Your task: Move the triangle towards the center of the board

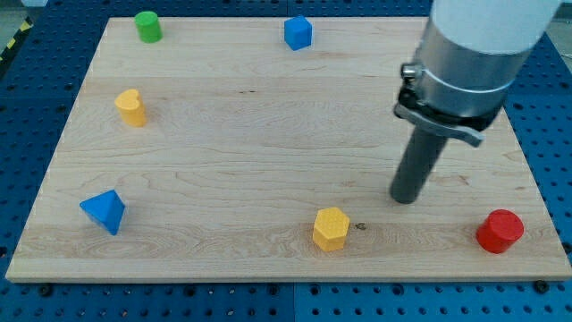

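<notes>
Between tip (405,199) and blue triangle (105,211) (far left): yellow hexagon (330,229).

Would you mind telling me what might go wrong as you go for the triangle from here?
My tip sits at the view's right, far from the blue triangle at the lower left. Crossing low, I might clip the yellow hexagon on the way. The triangle also lies near the board's left edge, so a badly angled push could slide it off.
</notes>
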### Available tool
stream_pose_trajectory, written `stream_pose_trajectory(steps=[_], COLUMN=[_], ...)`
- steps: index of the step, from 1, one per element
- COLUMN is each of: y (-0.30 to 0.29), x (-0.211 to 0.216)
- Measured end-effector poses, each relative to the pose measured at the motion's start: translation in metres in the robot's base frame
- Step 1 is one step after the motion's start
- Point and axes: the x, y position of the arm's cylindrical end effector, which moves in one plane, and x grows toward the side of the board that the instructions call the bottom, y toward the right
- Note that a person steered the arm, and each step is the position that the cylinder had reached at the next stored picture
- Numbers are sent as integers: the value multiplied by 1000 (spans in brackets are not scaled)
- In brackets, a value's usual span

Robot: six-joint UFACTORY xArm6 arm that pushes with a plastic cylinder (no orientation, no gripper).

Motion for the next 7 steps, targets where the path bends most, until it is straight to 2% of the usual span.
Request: stream_pose_trajectory(steps=[3, 4, 6, 7], y=[-150, -182, -206, -221], x=[-6, -7, -5, 24])
